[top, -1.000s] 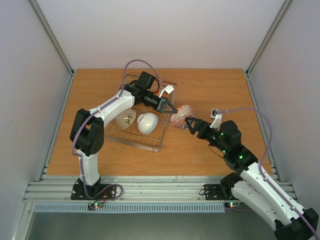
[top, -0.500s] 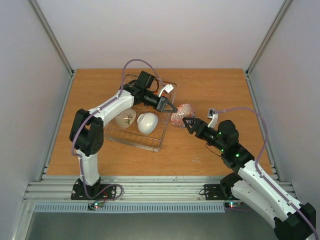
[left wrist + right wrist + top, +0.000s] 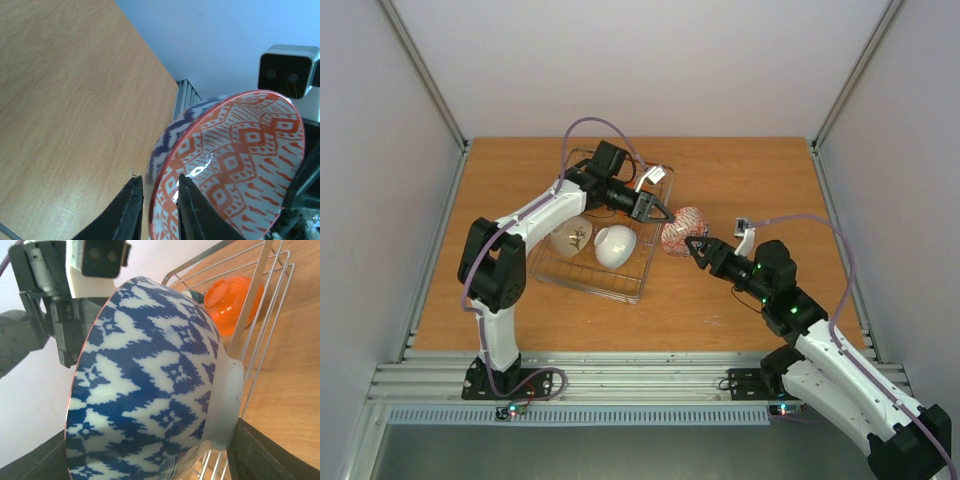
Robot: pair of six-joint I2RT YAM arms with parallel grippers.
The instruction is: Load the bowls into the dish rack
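One patterned bowl [image 3: 682, 232] hangs beside the dish rack [image 3: 620, 297]: right tool [image 3: 698, 245] holds it, left tool [image 3: 660, 212] opens around its rim.

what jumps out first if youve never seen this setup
A patterned bowl, orange-red diamonds inside and dark blue outside, hangs tilted in mid-air just right of the dish rack, with the left jaws straddling its rim and the right jaws holding it from the opposite side. Inside the rack sit a sprig-motif bowl, a white bowl and, seen from the right wrist, an orange bowl.
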